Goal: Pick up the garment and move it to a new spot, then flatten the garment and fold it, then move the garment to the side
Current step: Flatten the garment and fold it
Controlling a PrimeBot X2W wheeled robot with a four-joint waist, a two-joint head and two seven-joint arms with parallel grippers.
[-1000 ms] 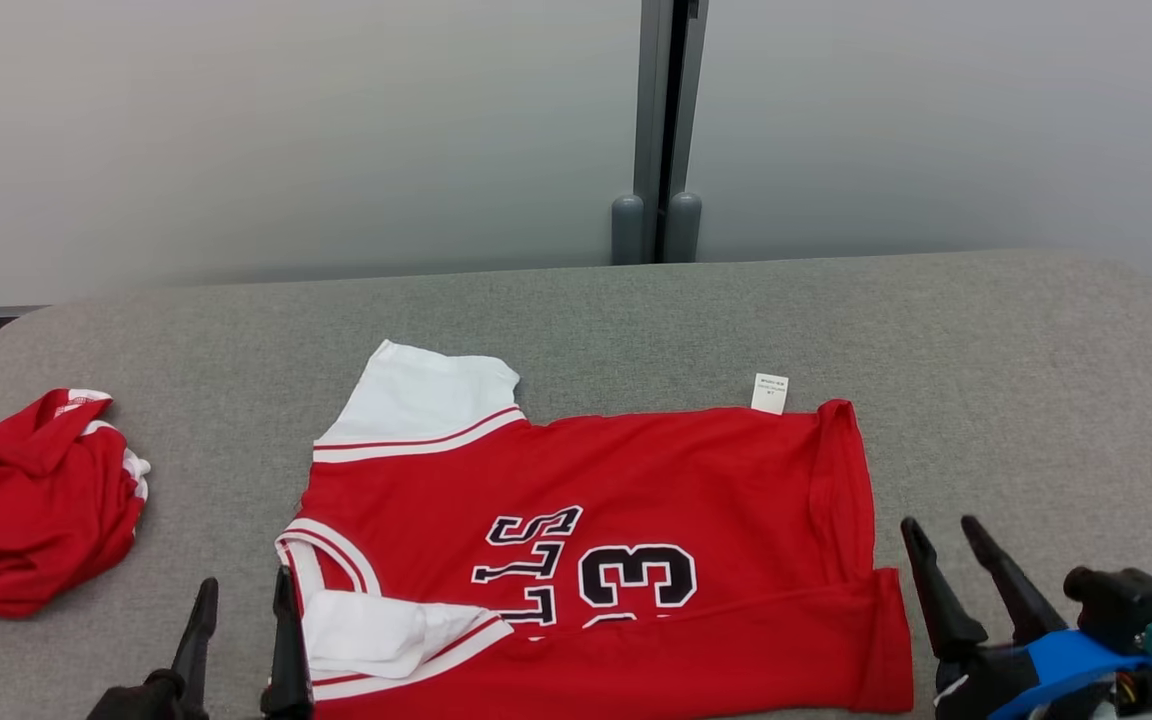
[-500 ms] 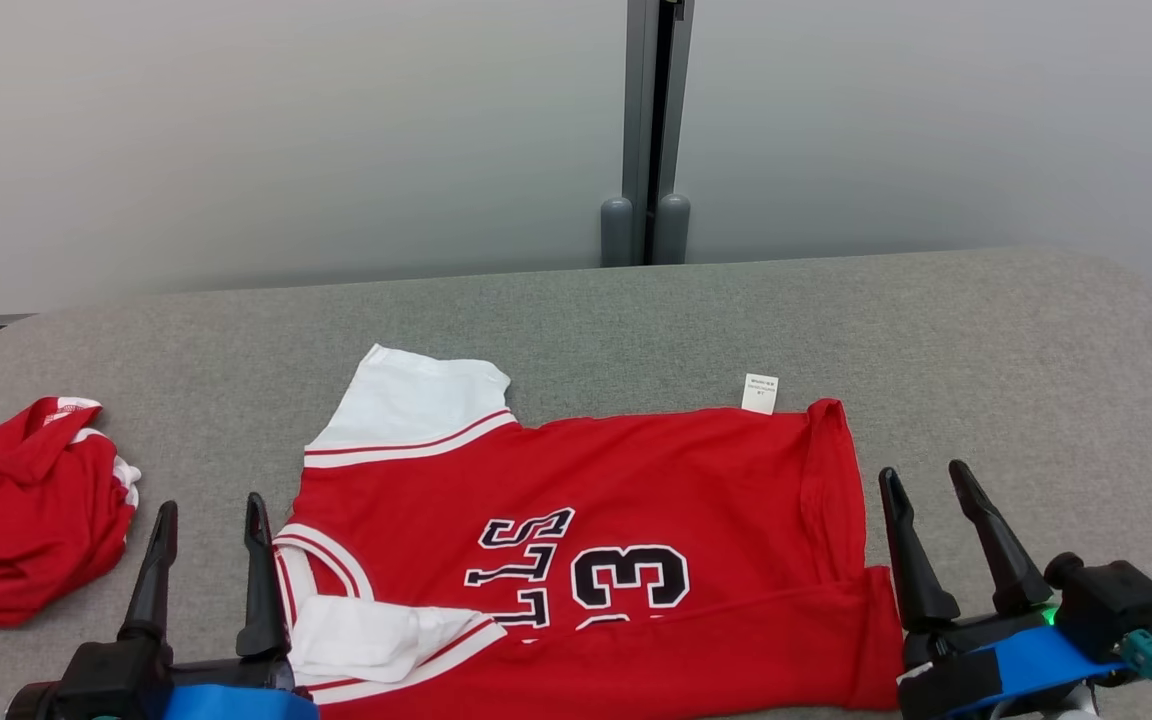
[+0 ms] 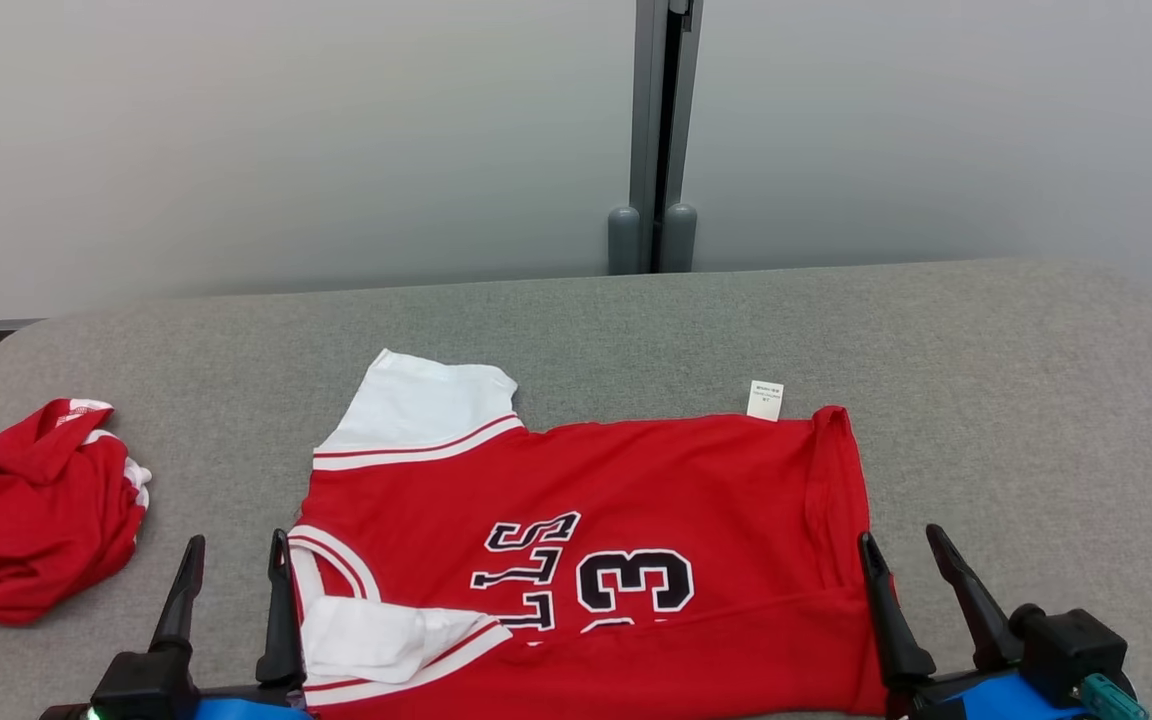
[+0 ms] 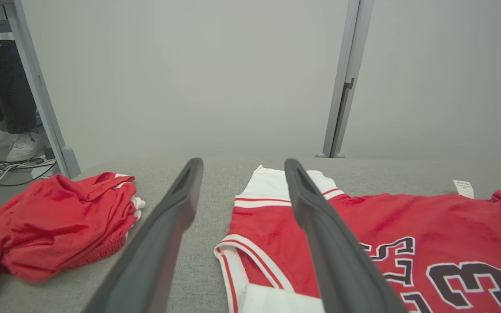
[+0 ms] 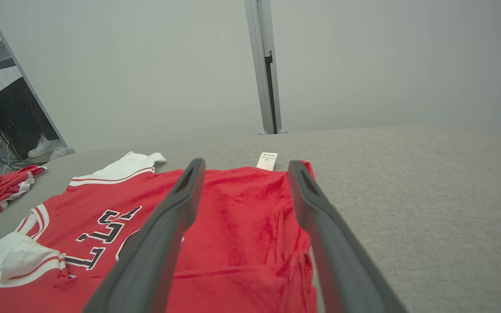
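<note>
Now: jersey spread on bench, both grippers wide and empty

Red garment (image 3: 586,530), a jersey with black-and-white lettering and digits, lies spread at the middle of the bench (image 3: 1016,400), close to its near edge. Neck opening points to the bench's left, hem to the right. One white sleeve (image 3: 421,410) lies flat toward the far edge. The other white sleeve (image 3: 386,635) is folded in over the red body at the near left. A strip along the near side looks folded over, with a crease line running toward the hem. A small white label (image 3: 766,399) sticks out from the jersey's far edge near the hem corner and lies on the grey cloth.

Left gripper (image 3: 239,540) sits at the near edge, just beside the neck opening, jaws wide, nothing between them. Its inner finger is right at the collar trim; contact cannot be told. Right gripper (image 3: 901,535) sits at the hem's near corner, jaws wide and empty. One finger is over red cloth, the other over bare bench; touching or not, cannot tell.

A second red garment (image 3: 31,520) lies crumpled at the left edge, well apart from the jersey. Pale wall panels and a grey post (image 3: 658,130) stand behind the far edge. In the left wrist view, a person's white shoes (image 4: 7,143) are on the floor past the left end.
</note>
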